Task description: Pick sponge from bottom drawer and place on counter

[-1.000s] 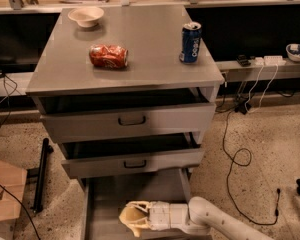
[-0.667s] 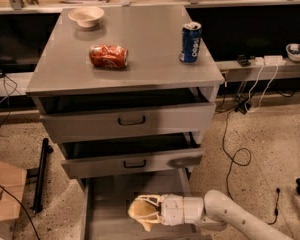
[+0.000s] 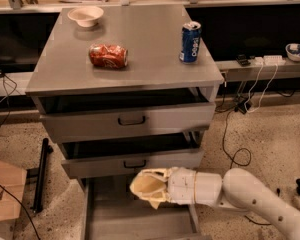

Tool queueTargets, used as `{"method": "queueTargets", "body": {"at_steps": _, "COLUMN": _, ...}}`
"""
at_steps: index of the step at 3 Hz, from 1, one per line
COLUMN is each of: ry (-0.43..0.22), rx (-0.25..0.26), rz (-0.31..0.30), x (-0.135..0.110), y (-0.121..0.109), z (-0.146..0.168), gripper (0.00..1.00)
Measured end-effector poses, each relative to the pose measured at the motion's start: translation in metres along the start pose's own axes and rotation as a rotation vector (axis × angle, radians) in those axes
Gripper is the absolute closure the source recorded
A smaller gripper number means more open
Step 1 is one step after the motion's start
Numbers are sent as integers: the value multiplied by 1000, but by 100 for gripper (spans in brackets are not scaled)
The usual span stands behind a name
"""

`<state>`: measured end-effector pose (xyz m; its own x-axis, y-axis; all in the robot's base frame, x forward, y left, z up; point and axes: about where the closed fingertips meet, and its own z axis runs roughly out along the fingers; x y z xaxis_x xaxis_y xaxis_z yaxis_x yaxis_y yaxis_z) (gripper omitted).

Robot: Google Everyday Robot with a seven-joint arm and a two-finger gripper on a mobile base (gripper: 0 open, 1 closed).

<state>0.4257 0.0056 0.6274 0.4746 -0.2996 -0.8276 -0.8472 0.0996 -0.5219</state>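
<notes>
The tool (image 3: 146, 188) is clamped on the sponge (image 3: 150, 184), which sits between its pale fingers over the open bottom drawer (image 3: 135, 223), at 6 o'clock from the surface (image 3: 145, 59). The sponge's broad face turns toward 9 o'clock; I cannot tell its long axis.

Warm, dim light from above.
The counter (image 3: 140, 39) shines softly; drawer gaps (image 3: 125, 102) fall black; the end effector (image 3: 149, 188) over the bottom drawer (image 3: 135, 225) glows pale.

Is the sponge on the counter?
No: the counter holds only a bowl, a crushed red can and a blue can, while the gripper hangs over the open bottom drawer.
</notes>
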Motion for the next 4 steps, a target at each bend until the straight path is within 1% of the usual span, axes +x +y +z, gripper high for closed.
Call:
{"method": "queueTargets", "body": {"at_steps": 1, "ry": 56, "rx": 75, "rz": -162, "x": -89, "y": -84, "z": -19, "gripper": 100}}
{"method": "queueTargets", "body": {"at_steps": 2, "ry": 90, "rx": 104, "rz": -320, "x": -175, "y": -152, "z": -19, "gripper": 100}}
{"method": "queueTargets", "body": {"at_steps": 3, "ry": 112, "rx": 120, "rz": -372, "x": -199, "y": -175, "z": -22, "gripper": 100}}
{"method": "queueTargets", "body": {"at_steps": 4, "ry": 112, "rx": 120, "rz": -372, "x": -199, "y": -175, "z": -22, "gripper": 100}}
